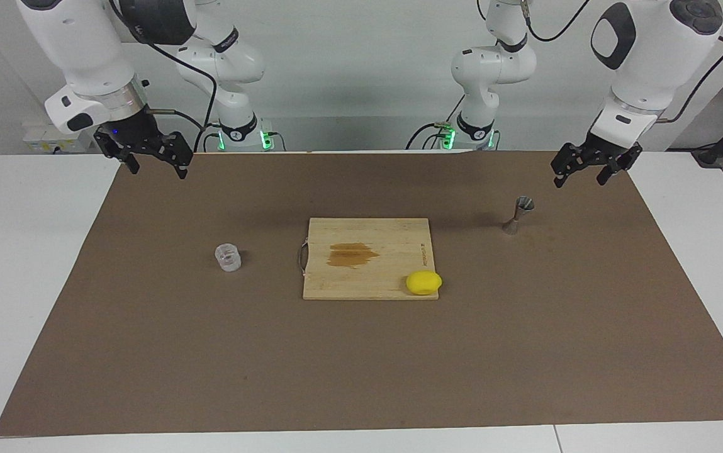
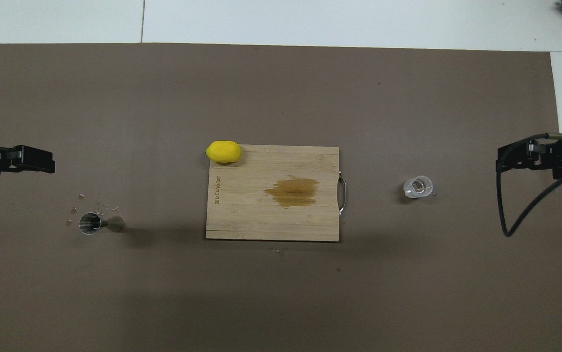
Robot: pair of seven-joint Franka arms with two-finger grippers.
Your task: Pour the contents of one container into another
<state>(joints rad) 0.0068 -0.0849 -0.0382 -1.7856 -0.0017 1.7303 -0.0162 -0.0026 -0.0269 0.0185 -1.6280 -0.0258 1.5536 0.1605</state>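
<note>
The small clear glass cup (image 1: 228,257) (image 2: 418,187) stands upright on the brown mat toward the right arm's end of the table. The steel hourglass jigger (image 1: 518,216) (image 2: 92,222) stands upright toward the left arm's end. My right gripper (image 1: 156,168) (image 2: 503,164) hangs open and empty in the air over the mat's edge, well apart from the cup. My left gripper (image 1: 581,178) (image 2: 48,165) hangs open and empty over the mat, close to the jigger but above it and not touching.
A wooden cutting board (image 1: 336,283) (image 2: 241,220) with a brown wet stain (image 1: 352,255) lies at the mat's middle between cup and jigger. A yellow lemon (image 1: 424,282) (image 2: 223,151) rests on the board's corner. Small droplets (image 2: 75,210) dot the mat by the jigger.
</note>
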